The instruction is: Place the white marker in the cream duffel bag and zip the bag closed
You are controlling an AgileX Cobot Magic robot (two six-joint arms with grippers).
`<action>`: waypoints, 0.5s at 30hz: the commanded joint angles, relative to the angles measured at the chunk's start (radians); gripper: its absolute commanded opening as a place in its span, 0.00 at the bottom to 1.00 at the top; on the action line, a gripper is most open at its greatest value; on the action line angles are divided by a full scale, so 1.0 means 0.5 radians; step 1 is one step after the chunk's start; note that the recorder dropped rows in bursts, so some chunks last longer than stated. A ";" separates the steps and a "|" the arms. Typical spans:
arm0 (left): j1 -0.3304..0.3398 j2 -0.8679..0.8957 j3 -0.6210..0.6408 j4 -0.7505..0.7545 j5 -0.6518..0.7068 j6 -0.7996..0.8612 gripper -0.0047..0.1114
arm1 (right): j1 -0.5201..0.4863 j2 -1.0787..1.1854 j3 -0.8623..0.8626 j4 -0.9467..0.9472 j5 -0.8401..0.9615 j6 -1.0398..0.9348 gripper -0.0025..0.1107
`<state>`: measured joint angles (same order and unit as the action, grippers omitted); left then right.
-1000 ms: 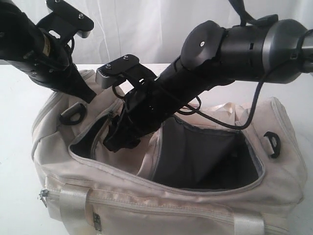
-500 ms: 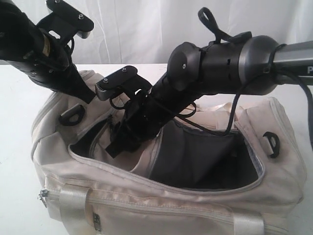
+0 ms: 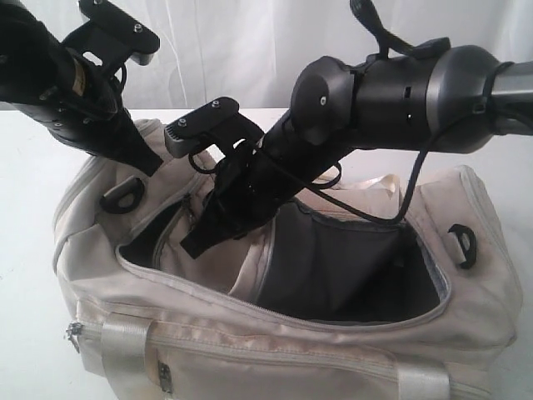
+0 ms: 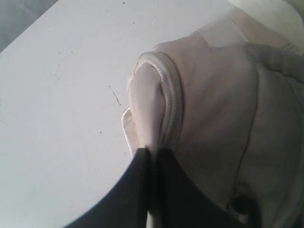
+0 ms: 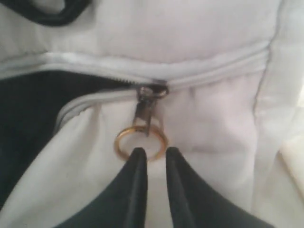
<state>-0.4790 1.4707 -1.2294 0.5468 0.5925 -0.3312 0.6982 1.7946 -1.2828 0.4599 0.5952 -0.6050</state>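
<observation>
Pinching a fold of the cream duffel bag (image 4: 213, 95), the left gripper (image 4: 152, 151) is clamped; the right gripper (image 5: 156, 151) is set at the brass ring (image 5: 117, 144), jaws slightly apart, grip unclear.

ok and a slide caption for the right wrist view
Right tool at the lower edge of the gold pull ring hanging from the partly open zipper of the cream duffel bag.

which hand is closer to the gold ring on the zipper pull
Right. The right hand is right at the small gold metal zipper ring; the left hand pinches an end of the cream fabric duffel bag, away from the ring.
</observation>
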 commanded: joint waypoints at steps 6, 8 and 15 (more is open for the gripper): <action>0.002 -0.032 -0.009 0.052 0.004 -0.005 0.04 | 0.027 -0.020 0.008 -0.023 0.287 0.100 0.53; 0.002 -0.032 -0.009 0.052 0.004 -0.005 0.04 | 0.058 -0.020 0.008 -0.027 0.252 0.100 0.53; 0.002 -0.032 -0.009 0.052 0.004 -0.005 0.04 | 0.150 -0.003 0.008 -0.342 -0.074 0.416 0.53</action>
<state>-0.4768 1.4707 -1.2294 0.5559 0.5925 -0.3297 0.7603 1.7940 -1.2828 0.3648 0.6232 -0.4823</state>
